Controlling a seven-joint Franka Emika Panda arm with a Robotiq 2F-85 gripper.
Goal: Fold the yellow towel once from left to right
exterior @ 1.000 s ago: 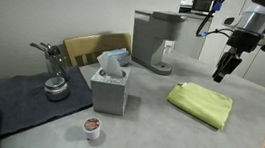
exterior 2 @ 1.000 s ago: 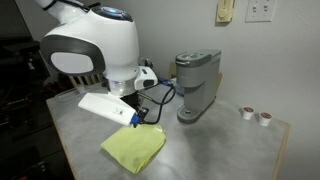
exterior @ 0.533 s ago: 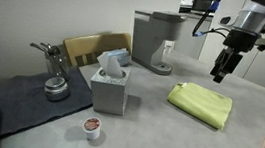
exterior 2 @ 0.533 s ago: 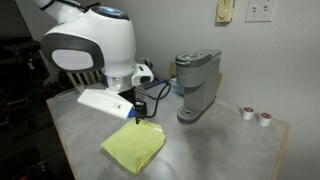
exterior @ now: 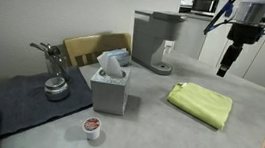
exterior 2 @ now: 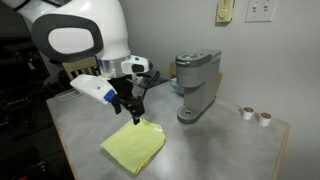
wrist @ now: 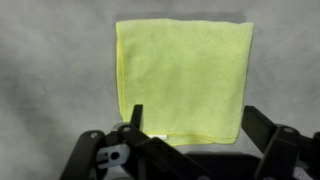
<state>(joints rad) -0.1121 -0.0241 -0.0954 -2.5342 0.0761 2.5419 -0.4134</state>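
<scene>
Raised since a second ago: gripper [exterior: 224,66], now higher over the table [exterior: 150,138] and no longer close above the yellow towel [exterior: 202,102], which has not shifted. Items listed left to right in an exterior view, each placed against the fingers. Dark mat [exterior: 14,101]: far to the left of the fingers, at the table's end. Metal pot [exterior: 55,78]: on the mat, well apart from the fingers. Coffee pod [exterior: 91,128]: near the front edge, well apart from them. Tissue box [exterior: 109,87]: mid-table, left of the fingers and lower. Coffee maker [exterior: 157,42]: at the back, left of the fingers, not touching. Yellow towel: flat on the table, below the fingertips and untouched. In the wrist view it [wrist: 183,75] lies ahead of the gripper [wrist: 192,112], squared up and smooth. Fingers [wrist: 136,120]: apart, nothing between them. In an exterior view the gripper [exterior 2: 134,116] hangs well above the towel. Progress, as a judgement: the towel reads as a compact rectangle with a doubled-looking front edge, so the single fold appears done. What seems left is withdrawing the arm; the layering cannot be confirmed.
</scene>
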